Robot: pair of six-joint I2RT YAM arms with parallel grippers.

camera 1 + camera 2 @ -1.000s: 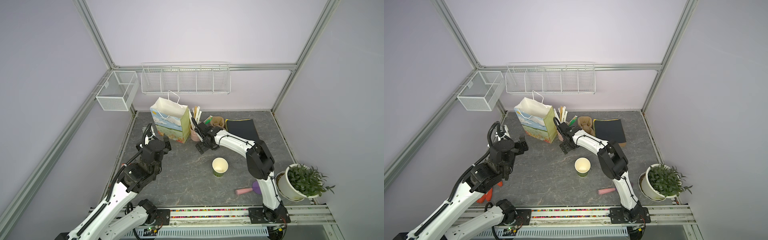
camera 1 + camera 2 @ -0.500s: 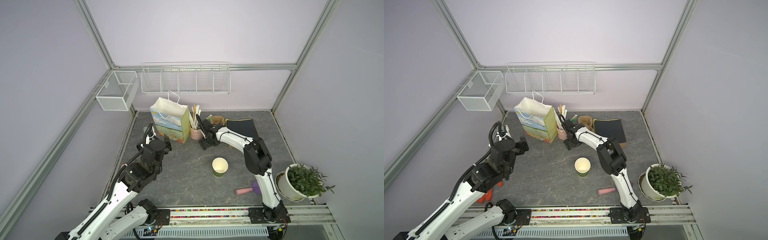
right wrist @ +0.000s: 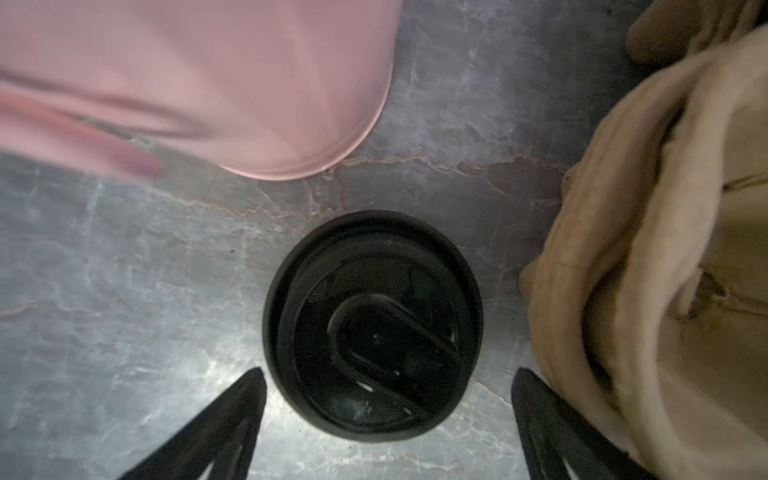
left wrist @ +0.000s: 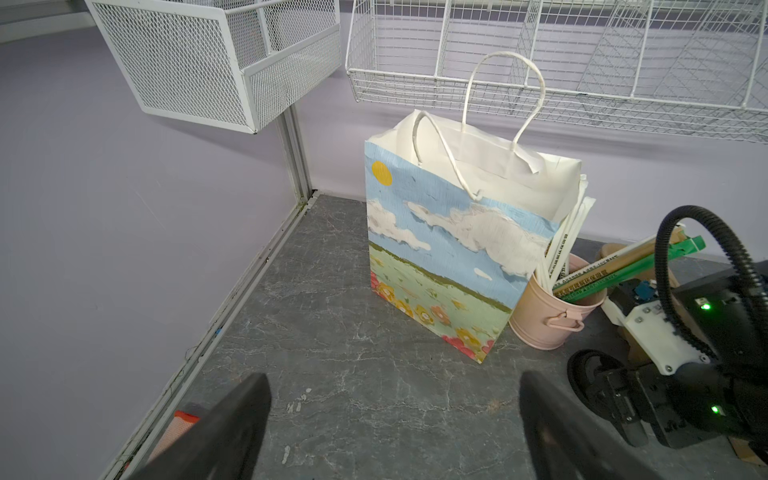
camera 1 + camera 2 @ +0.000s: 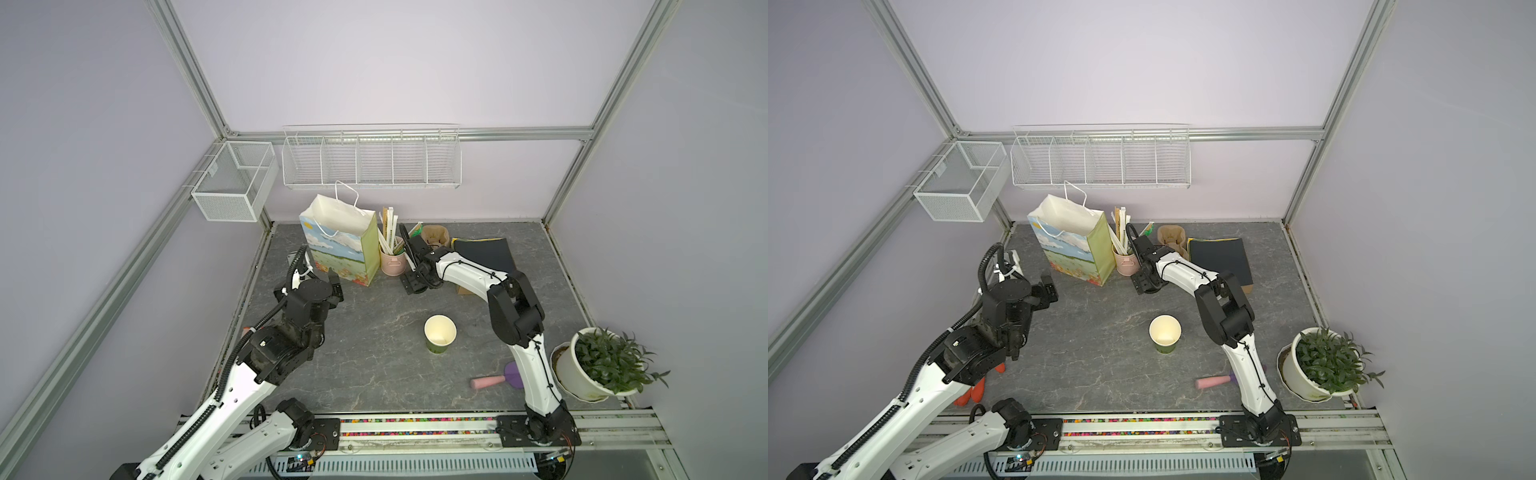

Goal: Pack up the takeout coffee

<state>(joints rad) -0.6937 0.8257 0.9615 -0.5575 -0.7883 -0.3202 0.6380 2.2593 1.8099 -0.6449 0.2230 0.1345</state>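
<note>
black lid (image 3: 372,328): judged light, thin, slippery (easily buckled), best pinched across its rim | right hand (image 3: 388,376): spread wide, nothing gripped | left hand (image 4: 392,376): wide, empty

One cup (image 5: 439,332), one lid (image 3: 372,326), one bag (image 5: 336,253), one bucket (image 5: 392,264), two wire baskets (image 5: 226,203) (image 5: 370,166), one plant (image 5: 602,361).

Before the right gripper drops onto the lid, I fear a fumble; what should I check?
1. Right gripper open: ok.
2. Lid flat on the table, between the fingertips: ok.
3. Finger room beside the cardboard tray: cannot tell.
4. Cup upright, uncovered: ok.
5. Bag upright, mouth open: ok.
6. Left gripper open, empty: ok.
</note>
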